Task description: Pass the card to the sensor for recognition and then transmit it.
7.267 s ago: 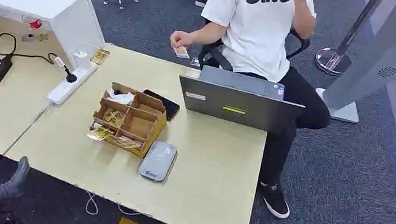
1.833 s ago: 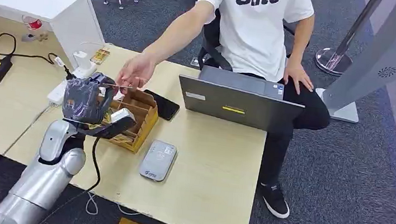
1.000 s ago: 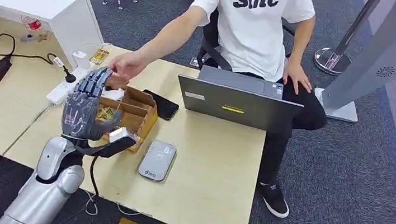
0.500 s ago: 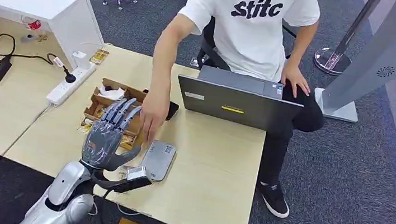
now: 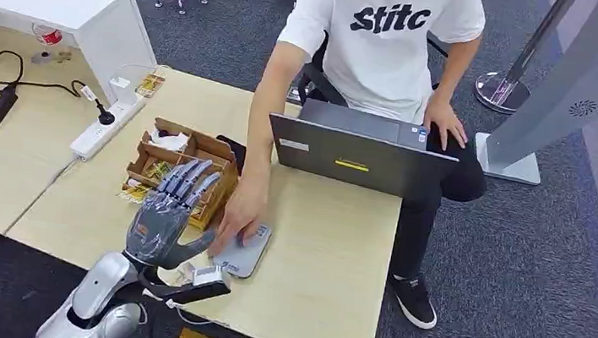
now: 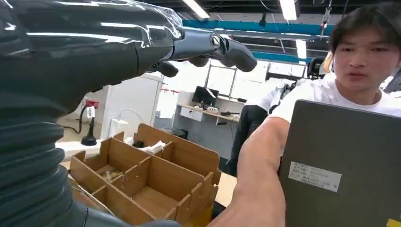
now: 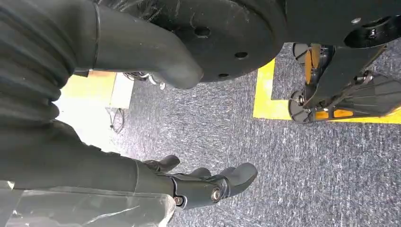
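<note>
Grey left hand (image 5: 165, 209) empty; wrist view shows laptop (image 6: 345, 170) label.

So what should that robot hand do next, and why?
Probably hold off beside the sensor. The left robot hand is open and holds nothing, and the person's hand lies on the sensor, likely with the card; reaching in now could bump it.
</note>
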